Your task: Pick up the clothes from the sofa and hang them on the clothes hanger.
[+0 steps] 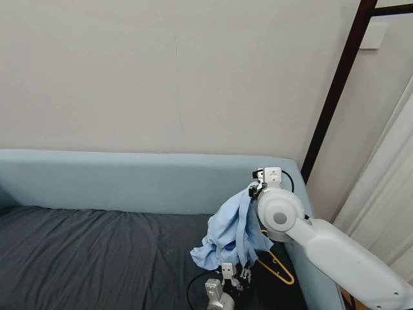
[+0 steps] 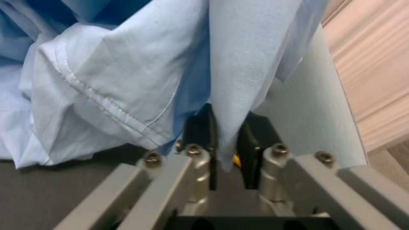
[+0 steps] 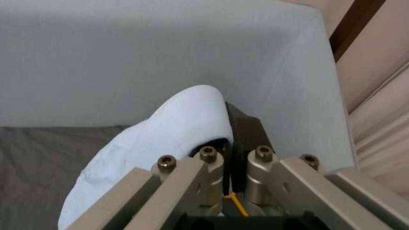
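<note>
A light blue shirt [image 1: 233, 234] hangs bunched in the air over the sofa's right end. My right gripper [image 1: 255, 187] is shut on its top, where the cloth [image 3: 185, 120] bulges over one finger beside the dark finger [image 3: 248, 132]. An orange hanger [image 1: 279, 266] lies beneath the right arm, and a sliver of orange [image 3: 238, 206] shows between the right fingers. My left gripper [image 1: 231, 272] is just under the shirt's lower edge. It is closing, and a hanging fold of the shirt [image 2: 233, 96] drops between its dark pads [image 2: 208, 139].
The sofa has a pale blue backrest [image 1: 129, 181] and a dark grey seat [image 1: 77, 258]. A dark rack pole [image 1: 335, 90] slants up at the right by the wall, next to a white curtain [image 1: 387, 194]. A black cable [image 1: 192, 285] loops beside the left gripper.
</note>
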Controlling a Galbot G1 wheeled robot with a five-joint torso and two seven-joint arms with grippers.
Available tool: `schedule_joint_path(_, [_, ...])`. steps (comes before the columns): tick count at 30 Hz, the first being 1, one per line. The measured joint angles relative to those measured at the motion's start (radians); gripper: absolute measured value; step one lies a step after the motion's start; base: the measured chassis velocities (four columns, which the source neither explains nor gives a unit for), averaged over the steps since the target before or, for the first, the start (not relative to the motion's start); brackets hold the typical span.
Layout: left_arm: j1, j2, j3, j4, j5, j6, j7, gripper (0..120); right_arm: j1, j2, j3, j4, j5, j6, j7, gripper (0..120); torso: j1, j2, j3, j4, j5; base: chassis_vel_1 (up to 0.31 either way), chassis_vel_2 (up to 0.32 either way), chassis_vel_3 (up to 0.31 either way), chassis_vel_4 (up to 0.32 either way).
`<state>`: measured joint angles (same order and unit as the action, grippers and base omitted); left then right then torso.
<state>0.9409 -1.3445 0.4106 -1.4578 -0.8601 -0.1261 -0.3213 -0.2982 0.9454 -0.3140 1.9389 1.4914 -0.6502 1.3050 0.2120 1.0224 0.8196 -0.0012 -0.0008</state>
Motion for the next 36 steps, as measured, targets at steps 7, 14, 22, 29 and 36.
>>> schedule_joint_path(7, [0.008, 0.022, -0.03, -0.036, 0.011, 0.0, -0.006, 0, -0.022, -0.007, 0.008, 0.017, 0.0, 0.0, -0.005, 0, 0.0, 0.0, 0.0, -0.0001, -0.0001, 0.0, 0.0, 0.0, 0.0])
schedule_joint_path(14, [0.005, 0.086, -0.084, -0.129, 0.01, -0.001, -0.015, 0, -0.034, -0.019, 0.006, 0.023, -0.019, -0.008, -0.022, 0, 0.0, 0.0, 0.0, -0.0001, -0.0003, 0.0, 0.0, 0.0, 0.0])
schedule_joint_path(22, [-0.103, 0.377, -0.194, -0.366, -0.098, 0.021, -0.047, 0, 0.071, 0.005, -0.025, 0.001, 0.006, -0.015, -0.046, 0, 0.0, 0.0, 0.0, 0.0003, -0.0003, 0.0, 0.0, 0.0, 0.0])
schedule_joint_path(29, [-0.258, 0.587, -0.261, -0.512, -0.258, 0.079, -0.073, 0, 0.205, 0.025, -0.071, -0.017, 0.075, -0.032, -0.046, 0, 0.0, 0.0, 0.0, 0.0, -0.0006, 0.0, 0.0, 0.0, 0.0])
schedule_joint_path(36, [-0.484, 0.734, -0.227, -0.545, -0.412, 0.139, -0.085, 0, 0.358, 0.039, -0.11, -0.065, 0.117, -0.047, -0.072, 0, 0.0, 0.0, 0.0, -0.0001, -0.0006, 0.0, 0.0, 0.0, 0.0])
